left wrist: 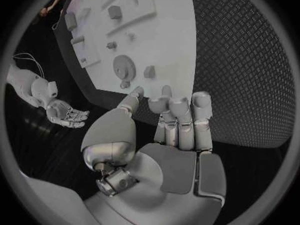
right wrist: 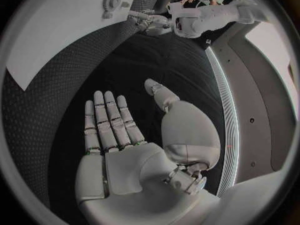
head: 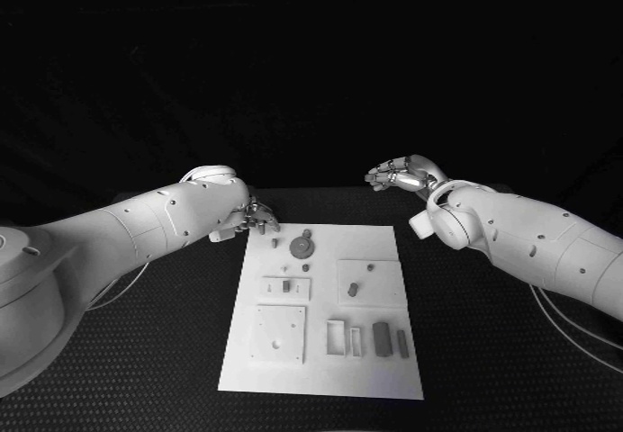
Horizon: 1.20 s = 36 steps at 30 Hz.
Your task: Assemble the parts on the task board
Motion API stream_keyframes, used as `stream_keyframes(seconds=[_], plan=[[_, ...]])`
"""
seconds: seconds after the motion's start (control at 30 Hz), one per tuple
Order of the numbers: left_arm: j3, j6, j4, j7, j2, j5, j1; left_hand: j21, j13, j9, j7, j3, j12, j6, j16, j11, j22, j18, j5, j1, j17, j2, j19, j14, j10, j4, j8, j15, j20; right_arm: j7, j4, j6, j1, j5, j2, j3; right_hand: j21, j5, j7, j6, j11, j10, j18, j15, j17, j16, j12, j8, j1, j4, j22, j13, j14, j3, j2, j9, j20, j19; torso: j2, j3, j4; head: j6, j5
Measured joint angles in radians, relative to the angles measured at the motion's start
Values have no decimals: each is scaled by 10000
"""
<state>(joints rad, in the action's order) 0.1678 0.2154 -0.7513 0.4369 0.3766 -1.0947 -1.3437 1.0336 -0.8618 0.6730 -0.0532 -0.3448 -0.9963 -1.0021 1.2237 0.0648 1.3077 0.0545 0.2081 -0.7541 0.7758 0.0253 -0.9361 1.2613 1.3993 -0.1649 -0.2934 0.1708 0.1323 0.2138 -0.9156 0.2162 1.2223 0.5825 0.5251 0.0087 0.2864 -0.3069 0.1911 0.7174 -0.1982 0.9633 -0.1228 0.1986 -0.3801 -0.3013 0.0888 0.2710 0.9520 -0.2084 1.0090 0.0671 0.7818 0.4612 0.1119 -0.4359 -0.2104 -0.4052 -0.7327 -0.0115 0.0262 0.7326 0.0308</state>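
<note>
The white task board (head: 325,373) lies in the middle of the black table. A grey gear (head: 302,245) sits near its far edge, with a small piece (head: 276,241) beside it. Two dark bars (head: 382,337) lie toward the near right. My left hand (head: 253,219) hovers at the board's far left corner, fingers curled, holding nothing; in the left wrist view its fingertips (left wrist: 178,105) point at a small peg beside the gear (left wrist: 124,66). My right hand (head: 402,174) is raised beyond the far right corner, off the board. It is flat and empty in the right wrist view (right wrist: 119,130).
Raised square and rectangular fixtures (head: 281,333) stand on the board's near and middle areas. Black textured table (head: 156,360) surrounds the board on all sides.
</note>
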Motion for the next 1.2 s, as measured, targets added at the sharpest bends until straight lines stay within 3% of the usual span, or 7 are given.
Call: stream_keyframes(seconds=[0.07,0.3,0.8,0.97,1.2], plan=[[52,111,13,-21,-5,65,4,0,8,0,31,12,0,-39,51,0,0,1,-105,102,-27,4,93,-37,0,81,0,-37,-19,0,3,0,0,0,-22,0,0,0,0,0,0,0,1,0,4,0,-13,0,0,0,11,0,0,0,0,0,0,0,3,0,0,6,-7],[69,394,106,-78,-75,307,30,78,53,-1,30,35,-38,-110,153,0,-1,1,-308,305,-93,90,198,-94,0,227,0,-13,-55,0,16,1,0,0,-41,0,0,1,0,0,0,0,1,0,3,0,-39,0,0,0,11,0,0,0,0,-1,0,0,7,-1,-7,19,-24],[74,679,100,-166,-122,543,125,119,85,-3,31,-9,-96,-109,193,0,-3,0,-309,345,-152,47,255,-130,0,239,0,-45,-71,-3,15,-1,0,-2,-60,0,0,8,0,0,0,0,0,0,2,0,-39,0,0,0,23,0,1,0,0,8,0,0,14,1,-16,58,-26],[73,670,134,-185,-138,605,187,198,118,-3,32,-93,-96,-108,194,-42,-3,-1,-166,182,-212,-114,306,-200,-42,155,34,-47,-91,-3,15,-1,0,-2,-65,0,0,8,0,0,0,0,0,-1,1,0,-39,0,0,0,31,0,1,0,0,7,0,0,16,-1,-15,63,-35],[74,595,185,-189,-139,777,196,259,182,-4,-23,-89,-96,-53,238,-114,-4,-2,-155,184,-332,-529,395,-274,-114,75,146,-86,-108,-4,15,-2,0,-2,-64,0,0,8,0,0,0,0,0,-1,10,0,-39,0,0,0,33,0,1,0,0,7,0,0,16,-4,-13,63,-43]])
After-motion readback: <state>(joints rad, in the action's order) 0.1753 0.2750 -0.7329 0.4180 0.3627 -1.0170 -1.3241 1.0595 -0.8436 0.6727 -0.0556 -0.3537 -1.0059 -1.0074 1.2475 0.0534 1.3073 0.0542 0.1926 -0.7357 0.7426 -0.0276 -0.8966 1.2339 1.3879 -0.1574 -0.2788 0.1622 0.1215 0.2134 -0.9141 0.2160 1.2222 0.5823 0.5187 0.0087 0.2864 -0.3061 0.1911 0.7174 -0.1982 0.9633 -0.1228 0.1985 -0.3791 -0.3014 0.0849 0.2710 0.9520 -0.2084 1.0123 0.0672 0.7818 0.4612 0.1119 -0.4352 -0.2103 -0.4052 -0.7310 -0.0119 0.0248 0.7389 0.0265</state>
